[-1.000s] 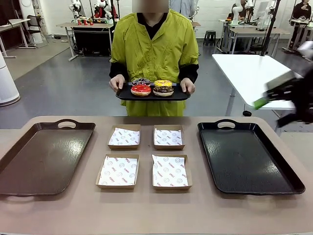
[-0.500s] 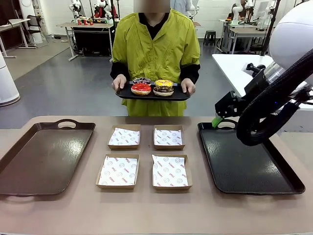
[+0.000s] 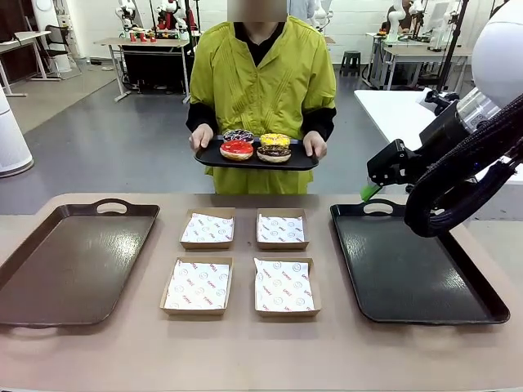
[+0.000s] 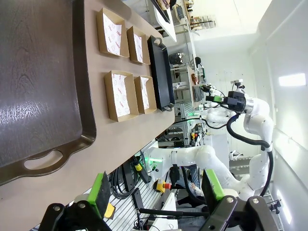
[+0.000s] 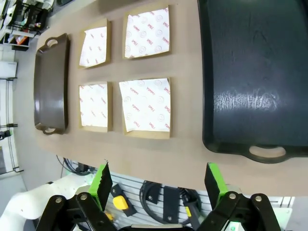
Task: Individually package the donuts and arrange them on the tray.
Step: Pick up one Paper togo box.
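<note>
Task is at the very start, by the look of it: no donut boxed yet. All four donuts sit on a small black tray (image 3: pixel 296 162) held by the person w/ both hands, beyond the table's far edge: red (image 3: pixel 236 149) and chocolate (image 3: pixel 274 153) in front, purple-dark (image 3: pixel 238 135) and yellow (image 3: pixel 274 140) behind. The four paper-lined cardboard boxes (image 3: pixel 197 286) lie empty mid-table, between the brown tray (image 3: pixel 73 261) and the black tray (image 3: pixel 417 278), both bare. Next move prob. calls for getting one donut out and down into a box, so a reach twd the person's tray or a wait for a handover. Right gripper (image 5: pixel 159 185) hangs high over the black tray's far handle end, jaws spread wide, holding and touching nothing. Left gripper (image 4: pixel 156 190) is likewise spread wide and empty, off past the brown tray's handle.
</note>
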`<state>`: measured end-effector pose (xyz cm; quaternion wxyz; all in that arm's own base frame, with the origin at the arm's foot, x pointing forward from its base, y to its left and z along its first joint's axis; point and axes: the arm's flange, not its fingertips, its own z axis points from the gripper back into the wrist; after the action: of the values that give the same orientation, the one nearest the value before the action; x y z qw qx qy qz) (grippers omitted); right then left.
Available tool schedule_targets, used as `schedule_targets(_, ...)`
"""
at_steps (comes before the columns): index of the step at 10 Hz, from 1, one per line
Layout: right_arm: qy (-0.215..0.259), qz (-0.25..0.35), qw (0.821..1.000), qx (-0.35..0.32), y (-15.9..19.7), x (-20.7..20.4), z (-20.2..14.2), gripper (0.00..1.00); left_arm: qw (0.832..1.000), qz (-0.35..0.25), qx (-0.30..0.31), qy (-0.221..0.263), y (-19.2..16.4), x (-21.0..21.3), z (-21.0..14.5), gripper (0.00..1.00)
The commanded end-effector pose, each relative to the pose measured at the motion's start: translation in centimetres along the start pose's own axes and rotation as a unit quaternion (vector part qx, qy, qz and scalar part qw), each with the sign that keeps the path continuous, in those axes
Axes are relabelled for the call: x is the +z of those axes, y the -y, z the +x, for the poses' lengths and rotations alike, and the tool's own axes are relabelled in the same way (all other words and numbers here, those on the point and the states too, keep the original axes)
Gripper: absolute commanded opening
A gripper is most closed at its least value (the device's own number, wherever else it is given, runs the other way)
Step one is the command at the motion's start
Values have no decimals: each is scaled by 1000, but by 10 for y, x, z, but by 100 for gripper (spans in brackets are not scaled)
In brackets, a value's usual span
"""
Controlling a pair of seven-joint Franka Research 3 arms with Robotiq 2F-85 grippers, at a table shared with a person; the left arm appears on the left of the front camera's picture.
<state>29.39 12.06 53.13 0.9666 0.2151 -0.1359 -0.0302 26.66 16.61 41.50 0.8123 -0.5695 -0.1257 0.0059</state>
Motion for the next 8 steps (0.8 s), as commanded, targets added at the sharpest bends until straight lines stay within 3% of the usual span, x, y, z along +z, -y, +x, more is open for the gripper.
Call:
schedule_targets(1, -6, -1, 1000, 1, 5, -1, -2, 100, 1000, -9, -1, 7, 1, 1, 0, 100)
schedule_targets(5, -1, 0, 1000, 0, 0, 0, 0, 100, 1000, -9, -1, 7, 1, 1, 0, 100)
schedule_targets(7, -36, -39, 999, 1, -45, -1, 74, 100, 1000, -9, -1, 7, 1, 1, 0, 100)
schedule_targets(8, -67, -62, 995, 46, -62, -3, 120, 100, 1000, -9, -1, 7, 1, 1, 0, 100)
